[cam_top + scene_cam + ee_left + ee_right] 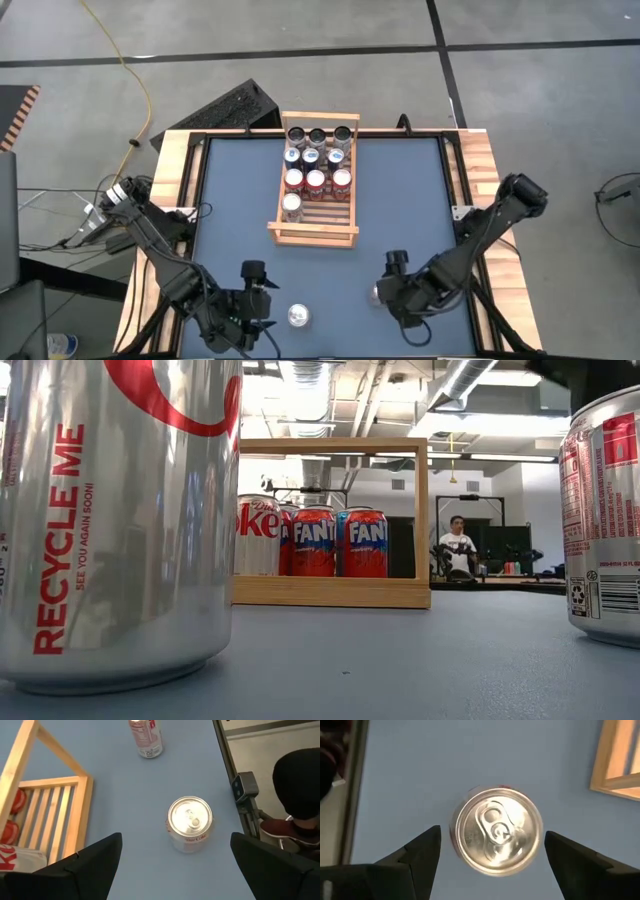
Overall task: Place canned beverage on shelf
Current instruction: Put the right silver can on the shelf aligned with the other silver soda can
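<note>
The right tool (pixel 383 293) hangs over the near right part of the blue bench (pixel 400 200), its fingers (pixel 420 855) spread wide on either side of an upright silver can (pixel 495 831) that sits directly beneath it, with a clear gap between each finger and the can wall, so nothing is pinched. That can stands on its base with its long axis vertical and its pull-tab top facing up at the wrist camera. Bare bench surface lies all round it, and the bench's right wooden edge (pixel 480 170) runs off to the outer side of the tool, well apart. The left tool (pixel 262 310) hovers near the front edge too, fingers (pixel 90 865) equally spread and empty, and a second upright silver can (pixel 299 317) stands just beyond them, between the two tools, also top-up. Ahead of both tools, toward the far middle of the bench, sits the shelf (pixel 340 215), a light-wood slatted rack with its long axis running away from the tools. Its far rows are filled with upright cans (pixel 316 160), one more can (pixel 292 207) stands alone in the row nearest the tools, and the slats beside that one are bare. Open bench separates the shelf's near rail (pixel 312 234) from both loose cans. In the low view a person (pixel 458 540) sits in the room far behind the bench.
</note>
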`<state>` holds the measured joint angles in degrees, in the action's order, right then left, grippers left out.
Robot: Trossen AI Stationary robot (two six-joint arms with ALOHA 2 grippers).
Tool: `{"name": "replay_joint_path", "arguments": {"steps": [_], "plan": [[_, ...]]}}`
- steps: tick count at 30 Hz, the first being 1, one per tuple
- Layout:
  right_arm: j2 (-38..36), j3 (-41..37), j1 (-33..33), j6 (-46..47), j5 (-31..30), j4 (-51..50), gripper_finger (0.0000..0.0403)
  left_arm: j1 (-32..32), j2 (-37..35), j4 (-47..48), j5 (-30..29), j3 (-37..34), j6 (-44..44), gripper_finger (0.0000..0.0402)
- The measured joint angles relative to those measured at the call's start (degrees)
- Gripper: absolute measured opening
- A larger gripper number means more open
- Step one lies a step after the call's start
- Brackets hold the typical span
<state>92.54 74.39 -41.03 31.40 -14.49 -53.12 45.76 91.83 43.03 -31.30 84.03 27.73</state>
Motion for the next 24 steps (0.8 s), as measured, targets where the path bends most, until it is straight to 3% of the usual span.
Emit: {"name": "replay_joint_path", "arguments": {"steps": [14, 24], "plan": [[2.39, -0.02, 4.18, -4.29, 2.57, 2.65, 0.0322, -0.09, 0.0, 0.09, -0.89, 0.0, -0.55, 0.0359], [2.39, -0.02, 10.69, 22.05, 2.2, 4.04, 0.0302, -0.09, 0.0, 1.28, -0.89, 0.02, -1.39, 0.0359]]}}
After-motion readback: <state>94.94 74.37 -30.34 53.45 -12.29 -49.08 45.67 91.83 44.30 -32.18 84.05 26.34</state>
